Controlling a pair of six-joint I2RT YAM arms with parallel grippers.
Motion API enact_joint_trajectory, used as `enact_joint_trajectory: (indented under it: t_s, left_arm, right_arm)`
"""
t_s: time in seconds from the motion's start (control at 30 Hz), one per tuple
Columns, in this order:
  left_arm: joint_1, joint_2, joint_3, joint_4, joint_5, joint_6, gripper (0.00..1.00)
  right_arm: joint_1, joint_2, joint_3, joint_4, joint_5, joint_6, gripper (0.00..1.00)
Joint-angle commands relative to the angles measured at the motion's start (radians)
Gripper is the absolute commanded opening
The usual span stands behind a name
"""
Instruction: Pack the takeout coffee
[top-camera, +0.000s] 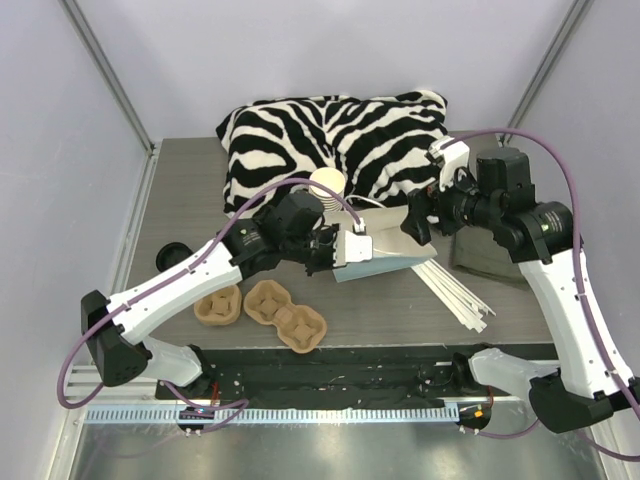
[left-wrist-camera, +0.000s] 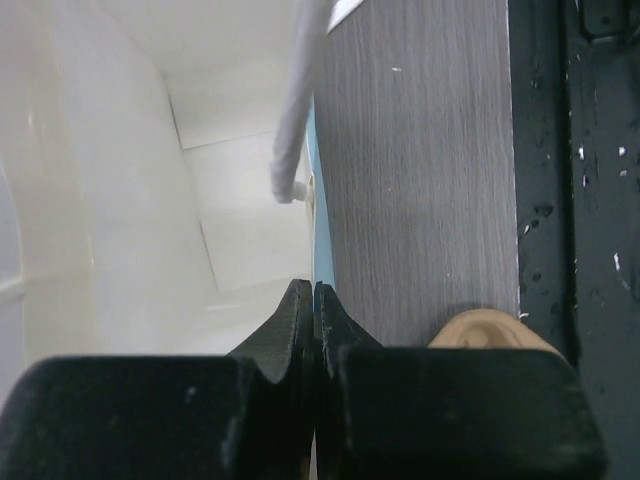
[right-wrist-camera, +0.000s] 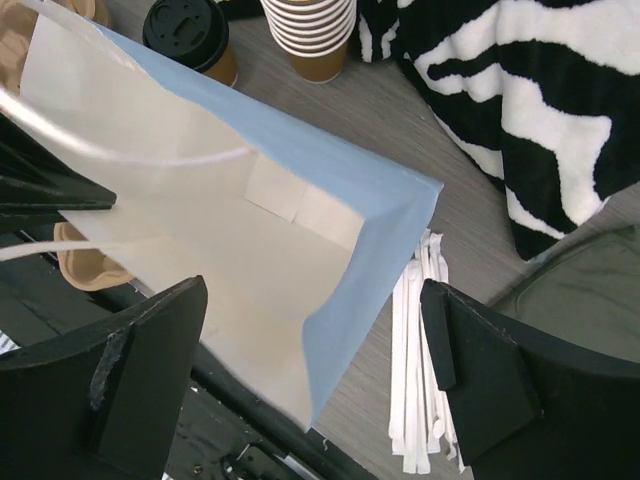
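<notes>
The takeout coffee (right-wrist-camera: 187, 30), a tan cup with a black lid, stands on the table next to a stack of lidless cups (right-wrist-camera: 312, 25); in the top view my left arm hides it. A paper bag (top-camera: 385, 262), pale blue outside and white inside, stands open and upright at mid-table. My left gripper (top-camera: 335, 245) is shut on the bag's rim, with the blue edge pinched between its fingers (left-wrist-camera: 300, 310). My right gripper (top-camera: 418, 220) is open and hovers over the bag's mouth (right-wrist-camera: 200, 200), straddling its blue side wall.
The cup stack (top-camera: 327, 185) stands in front of a zebra-striped cloth (top-camera: 340, 140). Two pulp cup carriers (top-camera: 285, 312) lie near the front edge. White wrapped straws (top-camera: 455, 290) lie right of the bag. A black lid (top-camera: 175, 257) sits at the left, a grey pouch (top-camera: 490, 262) at the right.
</notes>
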Motion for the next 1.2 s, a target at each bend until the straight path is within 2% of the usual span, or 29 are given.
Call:
enact_joint_trajectory:
  t_s: [0.0,0.23,0.27,0.37,0.53,0.7,0.83,1.0,1.1,1.13,1.17]
  left_arm:
    - [-0.001,-0.009,-0.003,0.099,-0.058,-0.173,0.00]
    - [-0.001,-0.022,-0.016,0.120,-0.026,-0.253,0.00]
    - [-0.001,-0.023,-0.018,0.128,-0.024,-0.264,0.00]
    - [-0.001,-0.023,-0.024,0.134,-0.009,-0.304,0.00]
    - [-0.001,-0.023,-0.039,0.147,0.011,-0.353,0.00]
    - [-0.017,-0.019,-0.052,0.150,0.030,-0.370,0.00]
    - [-0.029,-0.017,-0.056,0.153,0.033,-0.368,0.00]
    - [-0.030,-0.012,-0.050,0.154,0.037,-0.386,0.00]
    - [-0.030,-0.014,-0.047,0.162,0.037,-0.400,0.00]
    - [-0.030,-0.019,-0.046,0.163,0.037,-0.402,0.00]
    - [-0.030,-0.022,-0.044,0.162,0.030,-0.403,0.01]
  right_arm:
    - [0.001,-0.023,0.008,-0.003,0.050,0.074,0.95]
    - [0.001,-0.020,-0.061,0.047,0.122,0.086,0.75]
    - [0.001,-0.019,-0.072,0.053,0.125,0.092,0.69]
    - [0.003,-0.013,-0.086,0.069,0.123,0.106,0.60]
    - [-0.002,-0.003,-0.084,0.095,0.143,0.118,0.49]
    - [0.000,0.009,-0.081,0.131,0.179,0.133,0.48]
    - [0.000,0.027,-0.049,0.139,0.145,0.143,0.54]
    - [0.000,0.049,-0.049,0.144,0.145,0.129,0.50]
    - [0.000,0.044,-0.078,0.147,0.152,0.114,0.33]
    - [0.000,0.044,-0.086,0.147,0.151,0.109,0.14]
    - [0.000,0.041,-0.089,0.145,0.152,0.104,0.07]
